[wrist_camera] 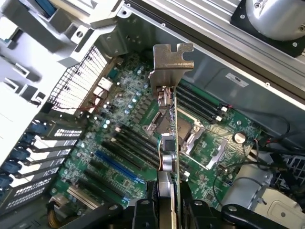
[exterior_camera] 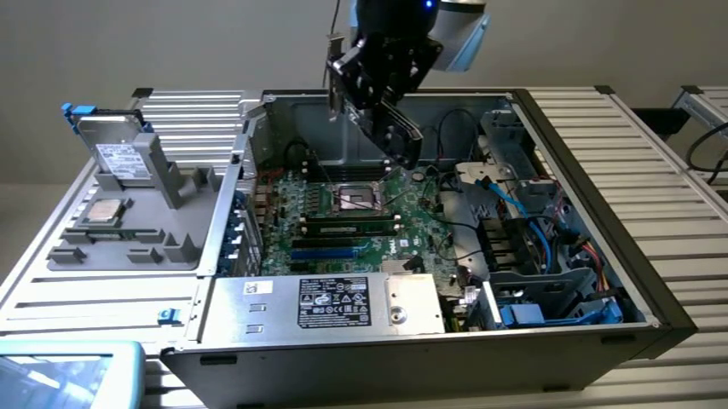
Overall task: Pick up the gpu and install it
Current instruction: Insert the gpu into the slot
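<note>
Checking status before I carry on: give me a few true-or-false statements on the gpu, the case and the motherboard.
1. The jaws hold the gpu. True.
2. The gpu sits in a slot. False: it hangs above the motherboard.
3. The case is closed. False: it lies open, with its inside exposed.
4. The blue slot is free. True.
5. A chip lies on the grey tray beside the case. True.
</note>
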Controlling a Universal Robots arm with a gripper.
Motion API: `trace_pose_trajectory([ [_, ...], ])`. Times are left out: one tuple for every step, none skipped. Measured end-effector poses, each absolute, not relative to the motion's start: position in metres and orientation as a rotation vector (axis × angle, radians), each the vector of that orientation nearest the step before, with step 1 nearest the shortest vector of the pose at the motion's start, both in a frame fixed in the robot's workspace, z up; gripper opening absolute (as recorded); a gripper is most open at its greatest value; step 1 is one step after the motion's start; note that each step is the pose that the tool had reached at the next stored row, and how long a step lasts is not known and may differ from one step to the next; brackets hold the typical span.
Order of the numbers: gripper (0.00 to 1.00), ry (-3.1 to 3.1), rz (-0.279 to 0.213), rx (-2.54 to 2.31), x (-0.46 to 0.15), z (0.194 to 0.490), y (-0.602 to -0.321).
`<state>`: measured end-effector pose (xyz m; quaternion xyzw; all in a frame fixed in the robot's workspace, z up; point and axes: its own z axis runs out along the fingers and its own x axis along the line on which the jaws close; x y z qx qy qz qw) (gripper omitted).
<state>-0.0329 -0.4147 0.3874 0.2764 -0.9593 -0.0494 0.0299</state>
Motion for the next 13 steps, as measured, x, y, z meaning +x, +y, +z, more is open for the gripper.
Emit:
trace_pose_trajectory([
  [0.30, -2.949, -0.151, 0.878, -0.0329, 0.3873, -0.4148],
  [0.30, -2.941, -0.150, 0.904, -0.0329, 0.3872, -0.4147],
  [0.30, -2.931, -0.149, 0.931, -0.0329, 0.3872, -0.4147],
  [0.30, -2.922, -0.149, 0.957, -0.0329, 0.3871, -0.4148],
  [0.30, -2.912, -0.148, 0.984, -0.0329, 0.3870, -0.4148],
  [0.30, -2.903, -0.147, 1.009, -0.0329, 0.3869, -0.4148],
  [0.30, -2.892, -0.146, 1.036, -0.0329, 0.3869, -0.4147],
  [0.30, -2.882, -0.145, 1.062, -0.0329, 0.3868, -0.4148],
  [0.30, -2.872, -0.144, 1.087, -0.0329, 0.3867, -0.4147],
  [0.30, -2.861, -0.143, 1.113, -0.0329, 0.3867, -0.4147],
  [0.30, -2.850, -0.142, 1.138, -0.0329, 0.3866, -0.4148],
  [0.30, -2.838, -0.140, 1.166, -0.0329, 0.3866, -0.4148],
  [0.30, -2.827, -0.139, 1.191, -0.0329, 0.3865, -0.4147],
])
